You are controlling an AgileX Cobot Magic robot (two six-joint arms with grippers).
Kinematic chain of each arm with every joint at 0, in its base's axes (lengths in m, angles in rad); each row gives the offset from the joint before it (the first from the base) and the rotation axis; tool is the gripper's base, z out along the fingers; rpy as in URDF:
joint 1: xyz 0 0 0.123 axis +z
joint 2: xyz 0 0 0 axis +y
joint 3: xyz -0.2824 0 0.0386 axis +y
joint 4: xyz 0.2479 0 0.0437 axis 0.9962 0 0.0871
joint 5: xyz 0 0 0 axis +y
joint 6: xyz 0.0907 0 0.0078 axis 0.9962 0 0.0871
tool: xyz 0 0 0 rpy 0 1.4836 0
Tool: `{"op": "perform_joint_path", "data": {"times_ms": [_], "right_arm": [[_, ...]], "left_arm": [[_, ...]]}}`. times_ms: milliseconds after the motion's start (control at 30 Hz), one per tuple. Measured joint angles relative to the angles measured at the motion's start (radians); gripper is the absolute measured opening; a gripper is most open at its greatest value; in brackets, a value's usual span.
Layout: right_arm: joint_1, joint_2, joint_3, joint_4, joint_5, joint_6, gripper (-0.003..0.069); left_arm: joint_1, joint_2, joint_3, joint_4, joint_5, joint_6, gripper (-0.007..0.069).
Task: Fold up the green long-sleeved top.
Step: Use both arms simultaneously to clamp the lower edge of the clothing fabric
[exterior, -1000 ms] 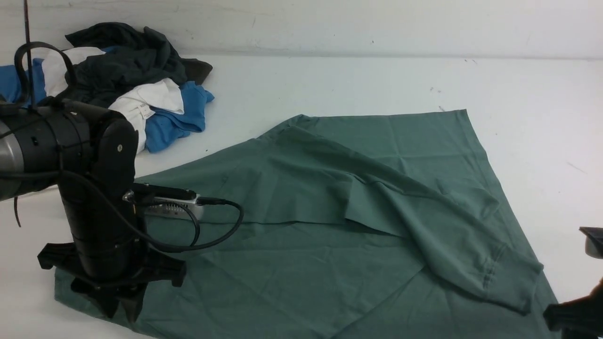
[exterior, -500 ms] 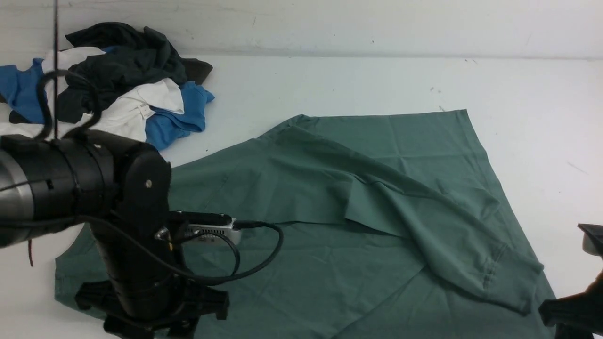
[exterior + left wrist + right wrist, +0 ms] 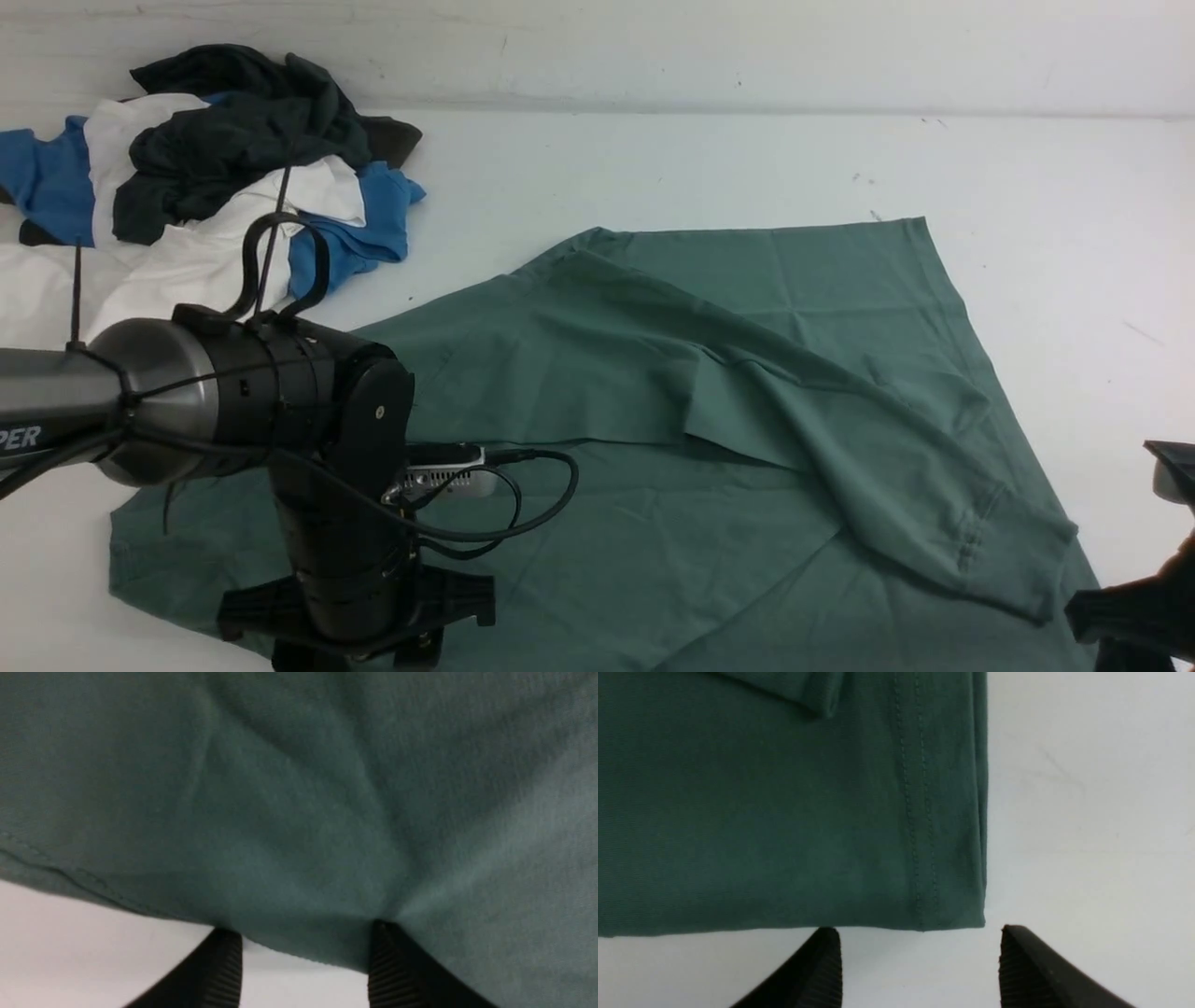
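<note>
The left tool (image 3: 304, 947) has slid rightward along the near edge of the green long-sleeved top (image 3: 747, 373).

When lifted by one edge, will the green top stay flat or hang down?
Probably hangs limp: the green top lies in soft folds and creases. Likely light, since the cloth looks thin. Its loose sleeve may slip off the body.

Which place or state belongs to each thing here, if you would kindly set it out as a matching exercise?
Things:
1. green long-sleeved top
2. clothes pile
3. left gripper
4. right gripper

Places or states:
A. open, just off the top's hem corner, over bare table
B. heaped at the table's far left
C. open, at the top's near-left edge
D. spread out, one sleeve laid across it

Pairs: 1-D, 2-B, 3-C, 4-A.
</note>
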Motion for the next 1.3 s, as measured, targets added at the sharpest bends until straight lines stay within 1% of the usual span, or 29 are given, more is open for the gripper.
{"op": "perform_joint_path", "data": {"times_ms": [100, 133, 167, 200, 233, 267, 300, 333, 467, 567, 833, 900, 1000, 1133, 1167, 1200, 1233, 1300], "right_arm": [[0.001, 0.0, 0.0, 0.003, -0.006, -0.001, 0.0422], [0.001, 0.0, 0.0, 0.003, -0.006, -0.008, 0.0422], [0.001, 0.0, 0.0, 0.005, -0.006, -0.01, 0.0422], [0.001, 0.0, 0.002, 0.007, -0.007, -0.015, 0.0422], [0.001, 0.0, 0.007, 0.01, -0.012, -0.018, 0.0422], [0.001, 0.0, 0.014, 0.011, -0.015, -0.019, 0.0422], [0.001, 0.0, 0.016, 0.011, -0.018, -0.019, 0.0422], [0.002, 0.0, 0.039, 0.011, -0.033, -0.02, 0.0421], [0.004, 0.009, 0.072, 0.012, -0.068, -0.02, 0.0421], [0.004, 0.042, 0.076, -0.002, -0.105, -0.02, 0.0421], [0.005, 0.132, 0.058, 0.003, -0.094, -0.021, 0.0419], [0.005, 0.141, 0.051, 0.012, -0.083, -0.034, 0.0402], [0.005, 0.141, 0.047, 0.028, -0.073, -0.057, 0.0347], [0.005, 0.141, 0.037, 0.07, -0.042, -0.099, 0.0185], [0.005, 0.14, 0.037, 0.072, -0.041, -0.103, 0.0166], [0.005, 0.132, 0.041, 0.084, -0.034, -0.109, 0.0097], [0.005, 0.121, 0.05, 0.091, -0.032, -0.111, 0.0055], [0.006, 0.067, 0.086, 0.096, -0.028, -0.11, 0.002]], "left_arm": [[0.0, 0.006, -0.005, -0.004, -0.001, 0.026, 0.0295], [-0.001, 0.007, -0.006, -0.01, -0.005, 0.045, 0.0241], [-0.001, 0.007, -0.006, -0.01, -0.004, 0.045, 0.0232], [-0.002, 0.007, -0.006, -0.023, -0.014, 0.066, 0.0141], [-0.005, 0.007, -0.006, -0.027, -0.016, 0.072, 0.0088], [-0.006, 0.007, -0.006, -0.028, -0.019, 0.075, 0.0052], [-0.006, 0.007, -0.006, -0.028, -0.019, 0.076, 0.0052], [-0.008, 0.003, -0.007, -0.022, -0.019, 0.081, 0.0027], [-0.009, -0.009, -0.005, 0.019, -0.02, 0.082, 0.0023], [-0.009, -0.018, 0.003, 0.082, -0.02, 0.082, 0.002], [-0.009, -0.019, 0.005, 0.105, -0.029, 0.082, 0.002], [-0.009, -0.019, 0.005, 0.105, -0.03, 0.082, 0.002], [-0.009, -0.019, 0.005, 0.105, -0.03, 0.082, 0.002], [-0.009, -0.022, 0.006, 0.105, -0.029, 0.082, 0.002], [-0.009, -0.024, 0.006, 0.105, -0.028, 0.082, 0.002], [-0.009, -0.034, 0.011, 0.11, -0.022, 0.082, 0.002], [-0.009, -0.045, 0.014, 0.113, -0.018, 0.082, 0.002], [-0.009, -0.081, 0.028, 0.119, -0.011, 0.082, 0.002]]}}
